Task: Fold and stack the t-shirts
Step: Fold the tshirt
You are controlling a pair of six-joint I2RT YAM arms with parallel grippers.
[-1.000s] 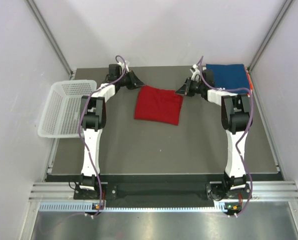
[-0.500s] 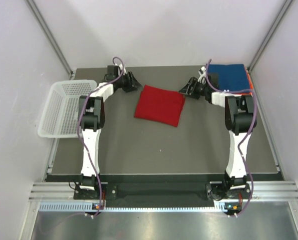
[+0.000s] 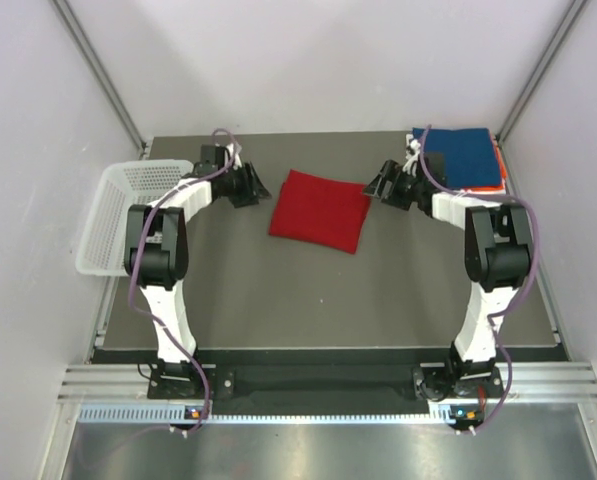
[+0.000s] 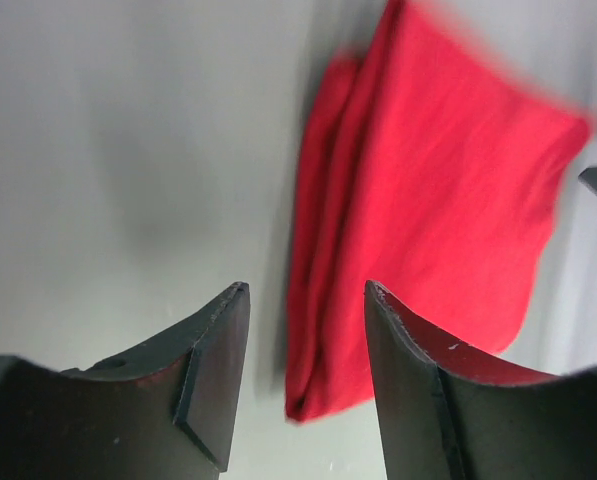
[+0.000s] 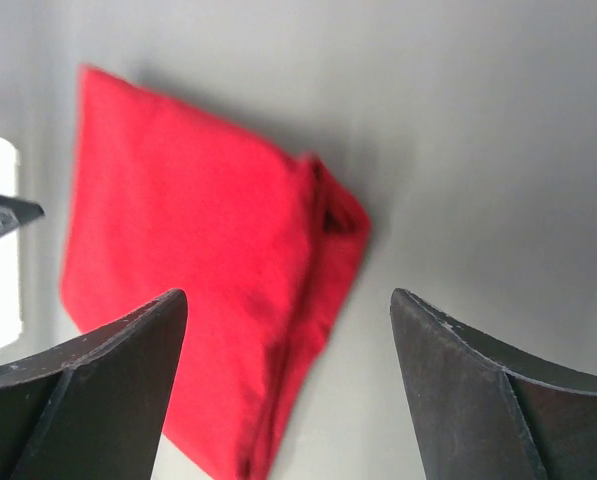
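The red t-shirt (image 3: 319,210) lies folded into a rough square, a little above the middle of the top view, flat on the dark desk (image 3: 308,290) and turned slightly so that its corners point up-left and down-right. In the wrist views its layered folded edges show as thick ridges along one side. The left tool (image 4: 306,295) sits just beside the shirt's left edge, its two dark fingers spread apart with nothing between them; the cloth lies beyond the gap, untouched. The right tool (image 5: 288,295) is near the shirt's upper right corner, its fingers likewise wide apart and empty, with the shirt lying beyond them on the desk. Both arms reach in from the bottom of the frame and bend inward toward the shirt. In the upper right corner of the desk a folded dark blue t-shirt (image 3: 463,155) rests on an orange t-shirt (image 3: 500,167), of which only a thin edge shows. A white mesh basket (image 3: 128,215) hangs over the desk's left edge.
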